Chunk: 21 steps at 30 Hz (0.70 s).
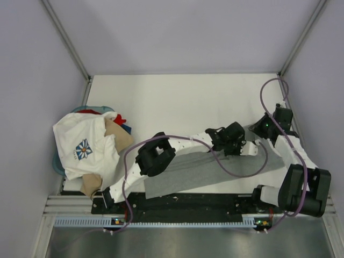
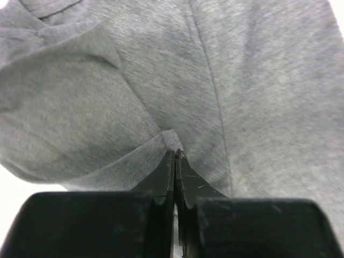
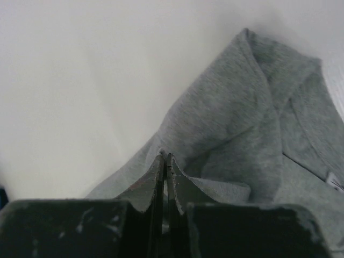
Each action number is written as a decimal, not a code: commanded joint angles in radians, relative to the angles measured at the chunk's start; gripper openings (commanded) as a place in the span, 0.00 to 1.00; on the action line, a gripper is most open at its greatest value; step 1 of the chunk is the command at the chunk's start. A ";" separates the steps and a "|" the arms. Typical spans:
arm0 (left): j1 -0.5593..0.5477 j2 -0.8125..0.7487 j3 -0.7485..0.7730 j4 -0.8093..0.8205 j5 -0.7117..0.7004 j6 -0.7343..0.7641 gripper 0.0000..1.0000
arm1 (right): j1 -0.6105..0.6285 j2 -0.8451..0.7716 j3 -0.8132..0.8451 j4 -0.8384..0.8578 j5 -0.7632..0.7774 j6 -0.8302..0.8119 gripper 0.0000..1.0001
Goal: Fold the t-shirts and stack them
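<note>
A heather-grey t-shirt (image 1: pixel 204 172) lies spread on a white table (image 1: pixel 177 97). It runs as a long band from the two claws back toward the near edge, passing under the left arm. Both claws meet at its far right end, close beside each other.

The left claw (image 2: pixel 174 154) is pressed together with a small peak of grey cloth pinched between its tips. In its wrist view the fabric fills everything ahead of the claw, with a rounded fold bulging to the left and a straight seam running away on the right.

The right claw (image 3: pixel 164 156) is also pressed together, pinching the shirt's edge. From its tips the cloth rises ahead and to the right in a soft ridge, while bare table lies ahead and to the left.

Well apart from both claws, far to the left in the overhead view, the other shirts sit in a heap. A white one with a blue flower print (image 1: pixel 86 148) is on top, a tan one (image 1: pixel 117 137) is beside it, and bits of red (image 1: pixel 94 112) and blue (image 1: pixel 125 128) peek out behind.
</note>
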 commanded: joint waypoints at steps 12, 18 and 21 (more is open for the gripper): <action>0.094 -0.145 0.024 -0.179 0.493 -0.111 0.00 | -0.119 -0.330 -0.201 -0.217 0.277 0.009 0.00; 0.098 -0.159 -0.050 -0.243 0.605 -0.005 0.00 | -0.119 -0.410 -0.288 -0.257 0.310 0.139 0.00; 0.101 -0.154 -0.062 -0.228 0.625 0.004 0.00 | -0.119 -0.464 -0.317 -0.312 0.399 0.221 0.00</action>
